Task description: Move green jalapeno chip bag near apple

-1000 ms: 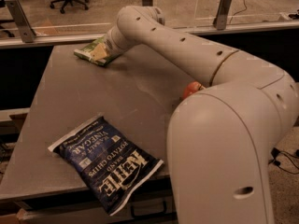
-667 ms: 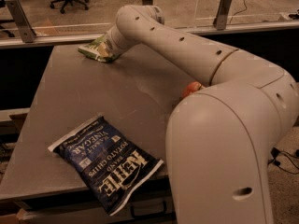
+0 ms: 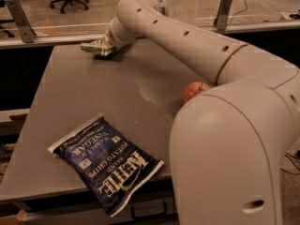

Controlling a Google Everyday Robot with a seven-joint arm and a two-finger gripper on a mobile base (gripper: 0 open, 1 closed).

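The green jalapeno chip bag (image 3: 93,48) is at the far left corner of the grey table (image 3: 61,107). My gripper (image 3: 107,45) is at the end of the arm stretched across the table. It is shut on the bag's right end and holds it tilted, just off the tabletop. The fingers are mostly hidden by the wrist. The red-orange apple (image 3: 195,90) sits at the table's right side, partly hidden behind my arm's shoulder, far from the green bag.
A large dark blue salt-and-vinegar chip bag (image 3: 106,163) lies near the table's front edge. My bulky arm base (image 3: 234,163) fills the right foreground. A glass rail with metal posts (image 3: 224,7) runs behind the table; office chairs stand beyond it.
The gripper and the green bag have risen slightly and shifted a little to the right. The apple and the blue bag have not moved.
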